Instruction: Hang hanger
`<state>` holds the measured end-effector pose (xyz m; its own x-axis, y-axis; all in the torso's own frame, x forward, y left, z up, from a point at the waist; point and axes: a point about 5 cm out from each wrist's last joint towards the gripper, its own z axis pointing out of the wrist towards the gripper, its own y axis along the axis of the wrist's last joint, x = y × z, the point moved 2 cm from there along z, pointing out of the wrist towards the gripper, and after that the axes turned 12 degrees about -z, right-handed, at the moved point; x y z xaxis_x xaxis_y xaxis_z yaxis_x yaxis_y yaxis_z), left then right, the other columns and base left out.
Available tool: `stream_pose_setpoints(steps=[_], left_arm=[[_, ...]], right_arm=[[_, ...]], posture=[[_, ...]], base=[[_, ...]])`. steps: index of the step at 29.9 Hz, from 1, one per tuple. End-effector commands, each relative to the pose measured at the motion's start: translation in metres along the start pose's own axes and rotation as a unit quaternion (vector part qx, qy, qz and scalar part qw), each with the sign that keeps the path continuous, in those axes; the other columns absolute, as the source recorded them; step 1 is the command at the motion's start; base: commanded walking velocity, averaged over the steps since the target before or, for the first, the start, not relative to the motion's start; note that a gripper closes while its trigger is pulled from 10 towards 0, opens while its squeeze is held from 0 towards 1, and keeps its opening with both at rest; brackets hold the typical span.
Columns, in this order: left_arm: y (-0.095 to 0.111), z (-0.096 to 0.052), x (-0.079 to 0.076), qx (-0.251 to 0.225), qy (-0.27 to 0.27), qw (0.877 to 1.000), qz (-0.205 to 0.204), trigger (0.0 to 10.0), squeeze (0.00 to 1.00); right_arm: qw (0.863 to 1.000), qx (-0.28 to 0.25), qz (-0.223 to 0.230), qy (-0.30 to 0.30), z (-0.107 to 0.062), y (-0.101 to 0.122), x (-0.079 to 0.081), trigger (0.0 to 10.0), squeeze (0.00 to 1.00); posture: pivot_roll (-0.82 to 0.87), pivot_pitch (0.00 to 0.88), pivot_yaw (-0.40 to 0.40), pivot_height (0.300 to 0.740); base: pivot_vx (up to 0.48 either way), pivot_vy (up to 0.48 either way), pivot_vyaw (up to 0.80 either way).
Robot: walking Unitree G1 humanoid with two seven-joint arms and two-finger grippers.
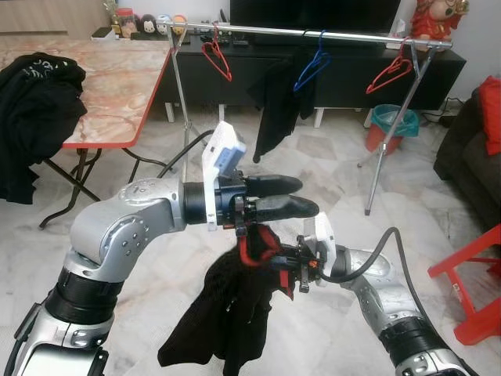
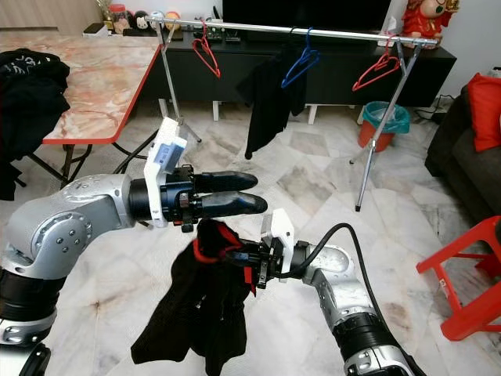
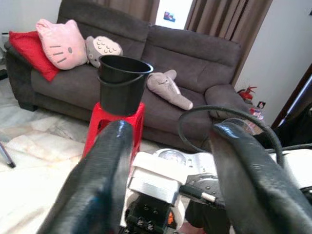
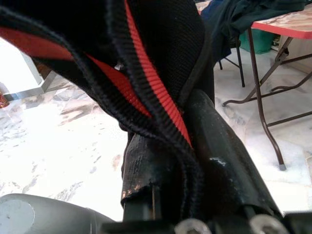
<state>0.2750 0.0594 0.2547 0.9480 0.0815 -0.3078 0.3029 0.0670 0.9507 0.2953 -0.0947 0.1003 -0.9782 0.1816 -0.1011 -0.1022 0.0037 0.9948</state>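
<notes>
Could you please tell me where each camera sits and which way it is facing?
Head eyes: forward and down at the rack; both arms show; right gripper holds the garment.
Left wrist: along its fingers toward a sofa.
Right wrist: along its fingers, close on the garment.
Shared: the garment, the table.

**Hangers, garment and rail**

Item: black fabric garment with red-trimmed collar (image 1: 235,309), held directly by the right gripper; red at the neck area (image 1: 254,247). It hangs limp above the marble floor, between the two arms and well short of the rail. The right wrist view shows black ribbed fabric with a red stripe (image 4: 151,83) up close.

Item: long silver metal clothes rail on a stand (image 1: 258,30), horizontal, carrying a red wire hanger (image 1: 218,56), a blue hanger (image 1: 311,69) with a black garment (image 1: 275,106), and another red hanger (image 1: 390,74).
</notes>
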Motion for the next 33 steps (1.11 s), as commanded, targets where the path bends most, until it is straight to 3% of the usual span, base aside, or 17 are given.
stream_pose_setpoints(steps=[1, 4, 6, 7, 10, 14, 16, 18, 19, 21, 23, 25, 28, 30, 31, 32, 33], left_arm=[[0.001, -0.002, -0.005, 0.004, -0.008, 1.000, 0.004, 10.0, 1.00], [0.002, -0.003, -0.001, -0.001, 0.007, 1.000, 0.010, 10.0, 1.00], [0.006, -0.007, 0.012, -0.019, 0.063, 0.997, 0.034, 10.0, 0.98], [0.008, -0.008, 0.017, -0.026, 0.083, 0.995, 0.041, 10.0, 0.00], [0.014, -0.026, 0.039, -0.062, 0.177, 0.980, 0.060, 10.0, 0.00], [0.020, -0.066, 0.058, -0.121, 0.283, 0.950, 0.051, 10.0, 0.00], [0.027, -0.094, 0.066, -0.167, 0.346, 0.922, 0.050, 10.0, 0.00], [0.030, -0.113, 0.071, -0.198, 0.386, 0.899, 0.053, 10.0, 0.00], [0.031, -0.132, 0.074, -0.220, 0.422, 0.878, 0.053, 10.0, 0.00], [0.028, -0.142, 0.075, -0.225, 0.441, 0.867, 0.054, 10.0, 0.00], [0.028, -0.142, 0.075, -0.225, 0.441, 0.867, 0.054, 10.0, 0.00], [-0.008, -0.197, 0.085, -0.183, 0.559, 0.808, 0.037, 10.0, 0.00], [-0.015, -0.203, 0.086, -0.176, 0.569, 0.803, 0.029, 10.0, 0.00], [-0.037, -0.208, 0.085, -0.112, 0.576, 0.809, 0.028, 10.0, 0.00], [-0.037, -0.208, 0.085, -0.112, 0.576, 0.809, 0.028, 10.0, 0.00], [-0.053, -0.207, 0.083, -0.056, 0.572, 0.817, 0.032, 10.0, 0.00], [-0.088, -0.196, 0.077, 0.045, 0.534, 0.844, 0.020, 10.0, 0.00]], right_arm=[[1.000, -0.005, -0.012, -0.003, 0.000, 0.006, -0.005, 0.0, 0.00], [1.000, -0.004, -0.013, -0.003, 0.000, 0.006, -0.005, 0.0, 0.00], [1.000, -0.002, -0.014, -0.005, 0.000, 0.006, -0.006, 0.0, 0.00], [1.000, -0.001, -0.015, -0.006, 0.000, 0.006, -0.007, 0.0, 0.00], [0.999, 0.003, -0.023, -0.022, -0.002, 0.008, -0.013, 0.0, 0.00], [0.999, 0.007, -0.029, -0.031, -0.007, 0.010, -0.018, 0.0, 0.00], [0.999, 0.011, -0.033, -0.037, -0.009, 0.011, -0.021, 0.0, 0.00], [0.998, 0.012, -0.036, -0.040, -0.011, 0.012, -0.023, 0.0, 0.00], [0.998, 0.013, -0.039, -0.045, -0.012, 0.014, -0.026, 0.0, 0.00], [0.998, 0.014, -0.042, -0.049, -0.012, 0.015, -0.028, 0.0, 0.00], [0.998, 0.014, -0.042, -0.049, -0.012, 0.015, -0.028, 0.0, 0.00], [0.996, 0.018, -0.060, -0.066, -0.014, 0.022, -0.039, 0.0, 0.00], [0.996, 0.018, -0.061, -0.069, -0.015, 0.023, -0.041, 0.0, 0.00], [0.994, 0.024, -0.071, -0.079, -0.016, 0.026, -0.046, 0.0, 0.00], [0.994, 0.024, -0.071, -0.079, -0.016, 0.026, -0.046, 0.0, 0.00], [0.993, 0.023, -0.078, -0.084, -0.016, 0.029, -0.049, 0.0, 0.00], [0.990, 0.018, -0.095, -0.101, -0.014, 0.037, -0.057, 0.0, 0.00]], posture=[[0.11, 0.000, -0.032, 0.740], [0.11, 0.000, -0.034, 0.740], [0.11, 0.000, -0.033, 0.740], [0.11, 0.000, -0.033, 0.740], [0.11, 0.000, -0.033, 0.740], [0.11, 0.000, -0.037, 0.740], [0.11, 0.000, -0.037, 0.740], [0.11, 0.000, -0.040, 0.740], [0.11, 0.000, -0.041, 0.740], [0.11, 0.000, -0.042, 0.740], [0.11, 0.000, -0.042, 0.740], [0.11, 0.000, -0.039, 0.740], [0.11, 0.000, -0.041, 0.740], [0.12, 0.000, -0.042, 0.740], [0.12, 0.000, -0.042, 0.740], [0.12, 0.000, -0.044, 0.740], [0.12, 0.000, -0.044, 0.740]], base=[[0.000, 0.000, 0.00], [0.000, 0.000, 0.00], [0.000, 0.000, 0.00], [0.000, 0.000, 0.00], [0.000, 0.000, 0.00], [0.000, 0.000, 0.00], [0.000, 0.000, 0.00], [0.000, 0.000, 0.00], [0.000, 0.000, 0.00], [0.000, 0.000, 0.00], [0.000, 0.000, 0.00], [0.000, 0.000, 0.00], [0.000, 0.000, 0.00], [0.000, 0.000, 0.00], [0.000, 0.000, 0.00], [0.000, 0.000, 0.00], [0.000, 0.000, 0.00]])
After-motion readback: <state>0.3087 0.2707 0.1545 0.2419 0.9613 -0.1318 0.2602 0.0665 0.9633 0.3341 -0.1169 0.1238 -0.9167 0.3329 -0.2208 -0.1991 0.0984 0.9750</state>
